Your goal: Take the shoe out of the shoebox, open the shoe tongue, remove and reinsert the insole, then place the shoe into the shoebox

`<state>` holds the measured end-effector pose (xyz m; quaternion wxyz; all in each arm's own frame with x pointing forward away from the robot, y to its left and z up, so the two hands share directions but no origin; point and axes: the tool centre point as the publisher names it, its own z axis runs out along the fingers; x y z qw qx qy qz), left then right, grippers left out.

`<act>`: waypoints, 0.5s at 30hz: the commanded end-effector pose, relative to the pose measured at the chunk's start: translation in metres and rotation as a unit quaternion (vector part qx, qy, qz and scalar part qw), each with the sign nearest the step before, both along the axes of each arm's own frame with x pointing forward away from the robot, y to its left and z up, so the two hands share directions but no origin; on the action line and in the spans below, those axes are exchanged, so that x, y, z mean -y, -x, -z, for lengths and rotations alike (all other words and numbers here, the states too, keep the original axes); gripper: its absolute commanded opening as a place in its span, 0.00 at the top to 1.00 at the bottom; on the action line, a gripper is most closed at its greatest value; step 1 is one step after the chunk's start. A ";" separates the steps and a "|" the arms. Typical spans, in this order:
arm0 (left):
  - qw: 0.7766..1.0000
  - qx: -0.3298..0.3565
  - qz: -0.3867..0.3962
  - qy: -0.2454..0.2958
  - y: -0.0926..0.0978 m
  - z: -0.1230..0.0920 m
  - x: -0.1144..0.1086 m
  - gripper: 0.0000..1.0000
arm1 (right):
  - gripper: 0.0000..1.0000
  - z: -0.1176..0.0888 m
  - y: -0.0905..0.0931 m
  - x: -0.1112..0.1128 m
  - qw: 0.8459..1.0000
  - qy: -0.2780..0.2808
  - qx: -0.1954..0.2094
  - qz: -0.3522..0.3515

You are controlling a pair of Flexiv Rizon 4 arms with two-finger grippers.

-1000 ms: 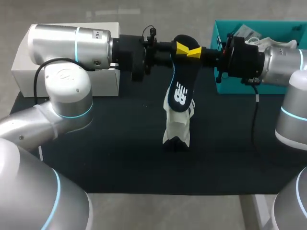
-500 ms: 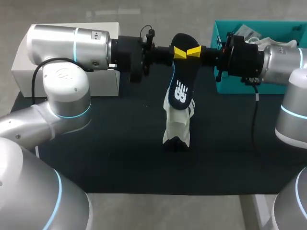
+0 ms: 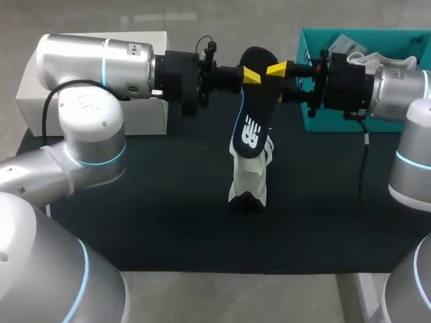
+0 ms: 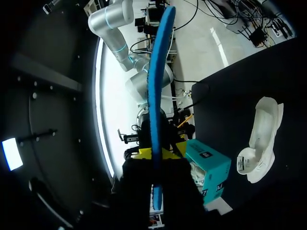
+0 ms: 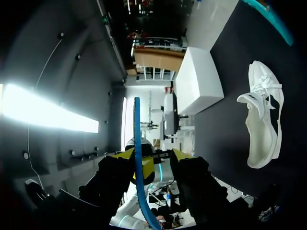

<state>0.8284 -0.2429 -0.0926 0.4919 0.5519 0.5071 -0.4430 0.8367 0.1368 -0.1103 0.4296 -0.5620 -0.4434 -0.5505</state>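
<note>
Insole (image 3: 252, 124) hanging upper centre, clamped in left gripper (image 3: 250, 74), right gripper (image 5: 150, 154) fingers apart astride it, white shoe (image 3: 248, 176) below, mid-frame

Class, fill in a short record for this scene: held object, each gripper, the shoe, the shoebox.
Held object: insole, held up between both grippers
Left gripper: shut on the insole
Right gripper: open, fingers either side of the insole
Shoe: white, lying on the dark mat
Shoebox: teal, at the mat's right rear
</note>
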 end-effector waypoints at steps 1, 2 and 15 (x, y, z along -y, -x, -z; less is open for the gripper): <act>1.000 -0.005 -0.001 -0.006 0.002 0.000 -0.005 1.00 | 0.00 0.008 0.023 0.034 0.999 0.043 0.007 0.003; 1.000 -0.005 -0.001 -0.006 0.002 0.000 -0.006 1.00 | 0.00 0.013 0.026 0.041 0.999 0.053 0.007 0.000; 0.999 -0.048 -0.018 -0.011 0.018 0.004 -0.009 1.00 | 0.00 0.026 0.037 0.069 0.988 0.151 -0.013 -0.025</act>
